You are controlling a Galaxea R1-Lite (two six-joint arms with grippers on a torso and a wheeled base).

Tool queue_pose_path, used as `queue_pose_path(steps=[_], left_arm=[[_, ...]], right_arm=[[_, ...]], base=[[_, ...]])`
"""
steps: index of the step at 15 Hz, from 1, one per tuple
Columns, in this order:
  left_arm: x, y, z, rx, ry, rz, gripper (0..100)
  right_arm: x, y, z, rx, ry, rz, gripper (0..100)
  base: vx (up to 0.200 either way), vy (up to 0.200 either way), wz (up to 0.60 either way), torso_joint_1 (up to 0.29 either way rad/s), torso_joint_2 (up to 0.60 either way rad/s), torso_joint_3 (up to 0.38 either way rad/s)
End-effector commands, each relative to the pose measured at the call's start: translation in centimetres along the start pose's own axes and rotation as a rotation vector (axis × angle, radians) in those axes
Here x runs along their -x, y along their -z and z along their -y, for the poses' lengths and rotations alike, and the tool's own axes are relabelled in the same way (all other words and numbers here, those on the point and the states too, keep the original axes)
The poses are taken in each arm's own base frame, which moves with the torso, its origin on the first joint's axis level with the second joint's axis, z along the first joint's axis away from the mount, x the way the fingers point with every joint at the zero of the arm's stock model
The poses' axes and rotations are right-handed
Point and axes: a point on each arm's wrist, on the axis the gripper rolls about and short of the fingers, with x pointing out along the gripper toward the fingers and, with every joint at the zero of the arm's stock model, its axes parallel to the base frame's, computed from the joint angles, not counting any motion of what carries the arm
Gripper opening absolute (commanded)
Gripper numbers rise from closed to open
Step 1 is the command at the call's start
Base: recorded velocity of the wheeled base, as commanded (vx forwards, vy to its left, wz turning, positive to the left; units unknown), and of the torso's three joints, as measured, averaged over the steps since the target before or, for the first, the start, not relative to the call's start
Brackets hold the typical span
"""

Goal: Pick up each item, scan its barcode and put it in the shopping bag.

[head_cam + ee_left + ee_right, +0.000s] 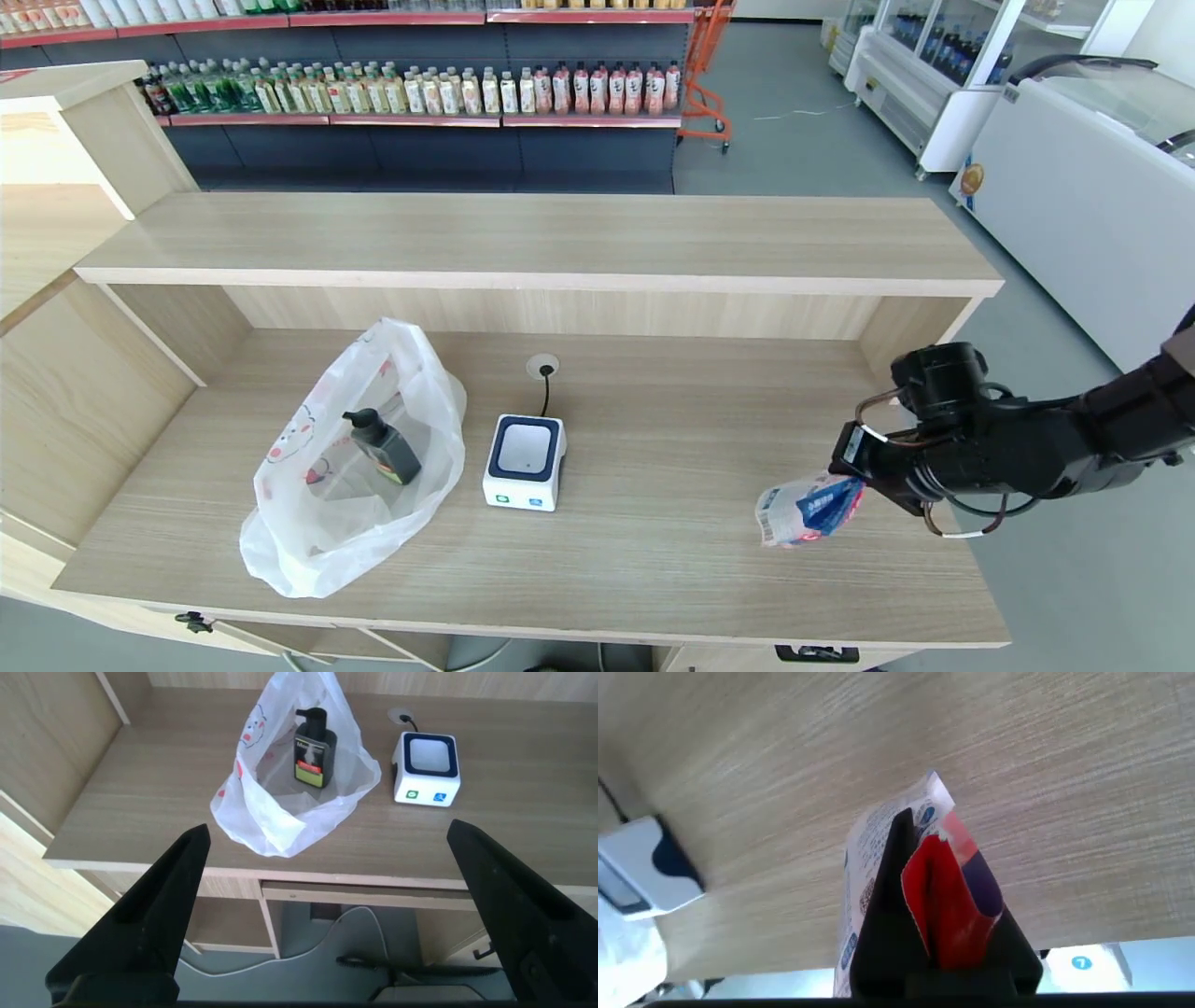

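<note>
- We see our right gripper (848,485) pinching a blue-and-red packet (805,509) over the bench (653,551), at three o'clock from the scanner (525,460).
- Our left gripper (327,840) is spread wide.

Counter (672,448) bare right of scanner (525,462); scanner just beside shopping bag (308,532); pump bottle (385,448) occupies bag; raised shelf (532,238) behind.

Setting: retail shop, checkout area; shelves of bottled drinks (420,89) run across the top of the frame; chest freezer (1083,177) at upper right; wooden counter (653,523) carries a barcode scanner (525,461) at centre.
</note>
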Motion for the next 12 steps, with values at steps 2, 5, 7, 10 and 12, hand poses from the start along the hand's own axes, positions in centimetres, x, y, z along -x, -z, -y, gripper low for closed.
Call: queue_pose_path(steps=[2, 5, 7, 10, 12], left_arm=[[0.0, 0.0, 0.0, 0.0, 0.0, 0.001, 100], [0.0, 0.0, 0.0, 0.0, 0.0, 0.001, 100], [0.0, 0.0, 0.0, 0.0, 0.0, 0.001, 100], [0.0, 0.0, 0.0, 0.0, 0.0, 0.001, 100], [0.0, 0.0, 0.0, 0.002, 0.0, 0.001, 100]], right_arm=[[6.6, -3.4, -0.3, 0.111, -0.299, 0.048, 0], [11.6, -5.3, 0.8, 0.44, -0.747, 0.025, 0], [12.6, -5.2, 0.6, 0.518, -0.861, 0.018, 0], [15.3, -3.8, -1.7, 0.618, -1.026, -0.012, 0], [16.5, -2.4, -2.5, 0.646, -1.079, -0.038, 0]], base=[[0.0, 0.0, 0.0, 0.0, 0.0, 0.0], [0.0, 0.0, 0.0, 0.0, 0.0, 0.0], [0.0, 0.0, 0.0, 0.0, 0.0, 0.0], [0.0, 0.0, 0.0, 0.0, 0.0, 0.0], [0.0, 0.0, 0.0, 0.0, 0.0, 0.0]])
